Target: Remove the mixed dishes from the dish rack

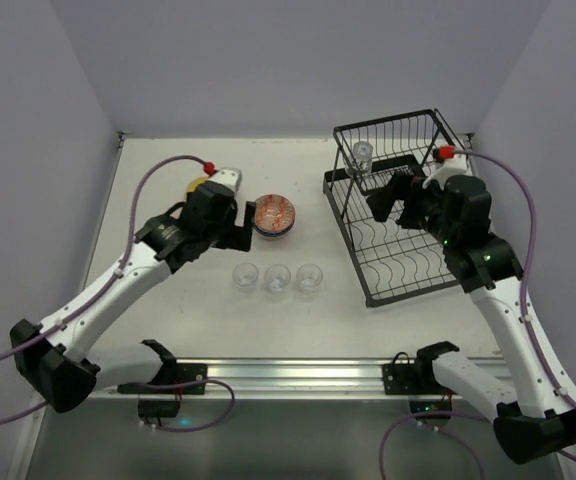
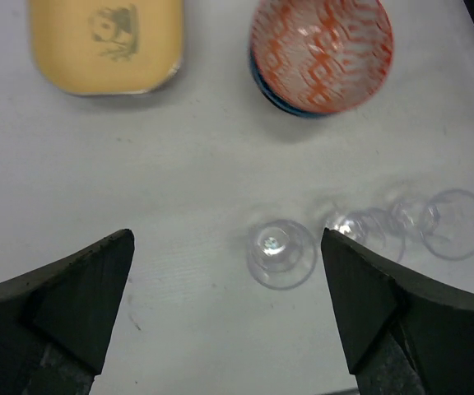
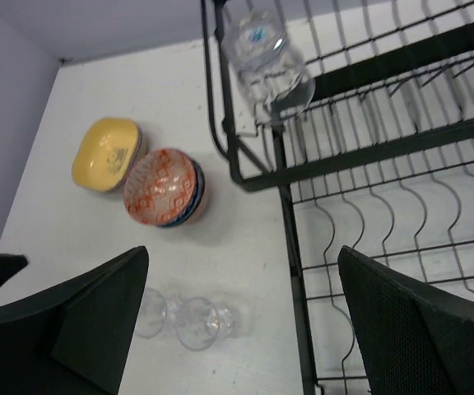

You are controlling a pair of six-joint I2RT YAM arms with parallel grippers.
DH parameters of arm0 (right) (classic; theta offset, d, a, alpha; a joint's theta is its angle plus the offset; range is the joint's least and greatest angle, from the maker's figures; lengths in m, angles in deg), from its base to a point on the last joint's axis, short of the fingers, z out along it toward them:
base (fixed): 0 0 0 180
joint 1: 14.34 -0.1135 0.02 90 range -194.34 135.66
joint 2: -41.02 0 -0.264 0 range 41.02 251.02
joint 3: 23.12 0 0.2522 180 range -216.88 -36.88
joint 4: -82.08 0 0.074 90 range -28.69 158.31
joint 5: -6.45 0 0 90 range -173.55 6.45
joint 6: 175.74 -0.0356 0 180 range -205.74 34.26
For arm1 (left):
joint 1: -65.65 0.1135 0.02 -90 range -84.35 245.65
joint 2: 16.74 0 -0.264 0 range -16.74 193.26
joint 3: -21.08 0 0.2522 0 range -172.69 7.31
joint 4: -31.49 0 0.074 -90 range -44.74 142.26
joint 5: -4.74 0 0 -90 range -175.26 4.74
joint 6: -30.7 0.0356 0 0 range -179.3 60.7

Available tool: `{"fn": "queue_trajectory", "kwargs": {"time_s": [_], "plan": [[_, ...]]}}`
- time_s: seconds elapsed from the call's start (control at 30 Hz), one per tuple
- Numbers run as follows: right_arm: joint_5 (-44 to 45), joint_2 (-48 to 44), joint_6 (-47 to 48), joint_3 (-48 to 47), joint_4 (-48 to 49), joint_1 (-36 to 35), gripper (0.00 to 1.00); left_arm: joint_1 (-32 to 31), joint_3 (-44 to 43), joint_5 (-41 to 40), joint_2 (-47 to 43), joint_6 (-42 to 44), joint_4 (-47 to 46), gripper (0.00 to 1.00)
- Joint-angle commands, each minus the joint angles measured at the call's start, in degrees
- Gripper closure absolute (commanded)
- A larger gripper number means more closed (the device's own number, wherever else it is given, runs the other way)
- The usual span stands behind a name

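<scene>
The black wire dish rack [image 1: 408, 262] stands at the right. One clear glass [image 1: 362, 157] lies in its raised upper shelf, seen close in the right wrist view as the glass [image 3: 266, 58]. Three more glasses [image 1: 277, 279] stand in a row on the table. A reddish-pink patterned bowl [image 1: 274, 215] sits stacked on a blue one, with a yellow plate [image 1: 198, 184] to its left. My left gripper [image 1: 240, 238] hovers open above the table beside the bowls; its jaws [image 2: 229, 304] hold nothing. My right gripper [image 1: 390, 203] is open over the rack's left side, empty [image 3: 245, 321].
The rack's lower wavy tray [image 3: 401, 230] holds nothing in view. White walls close in the table on three sides. The yellow plate [image 2: 105, 41] lies partly under my left arm, the bowls and nearest glass to the right of it.
</scene>
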State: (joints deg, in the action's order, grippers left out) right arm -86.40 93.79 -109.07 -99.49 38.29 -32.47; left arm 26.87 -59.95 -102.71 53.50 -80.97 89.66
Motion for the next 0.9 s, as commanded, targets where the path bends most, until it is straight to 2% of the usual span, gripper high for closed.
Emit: {"fn": "queue_trajectory", "kwargs": {"time_s": [0.0,0.03,0.1,0.17,0.3,0.43,0.63,0.87], "plan": [[-4.1,3.6,-1.3,-9.1,-3.2,5.1,0.01,9.8,1.8,-6.0,-7.3,1.8,-3.0,0.0],[-2.6,6.5,-0.8,-13.1,-4.1,5.2,0.01,14.7,2.5,-7.6,-8.7,1.8,-3.4,0.0],[-0.1,9.9,0.2,-16.8,-6.1,5.7,0.01,17.5,3.9,-12.8,-13.0,0.3,-4.8,0.0],[1.1,16.1,1.3,-22.4,-7.8,6.7,0.02,17.9,6.1,-17.0,-16.1,-0.9,-5.9,0.0],[4.1,28.7,4.6,-33.6,-11.4,6.9,0.13,17.9,13.9,-20.7,-24.4,0.0,-10.9,0.0],[4.3,38.4,7.3,-44.6,-16.1,6.8,0.19,17.9,17.9,-17.2,-27.0,0.1,-12.9,0.0],[0.0,44.6,10.1,-48.5,-16.2,6.7,0.23,17.9,18.1,-12.5,-23.6,0.5,-13.6,0.0],[-0.7,44.5,9.9,-47.0,-14.5,6.8,0.23,17.9,18.3,-8.3,-20.8,1.7,-14.5,0.0]]}}
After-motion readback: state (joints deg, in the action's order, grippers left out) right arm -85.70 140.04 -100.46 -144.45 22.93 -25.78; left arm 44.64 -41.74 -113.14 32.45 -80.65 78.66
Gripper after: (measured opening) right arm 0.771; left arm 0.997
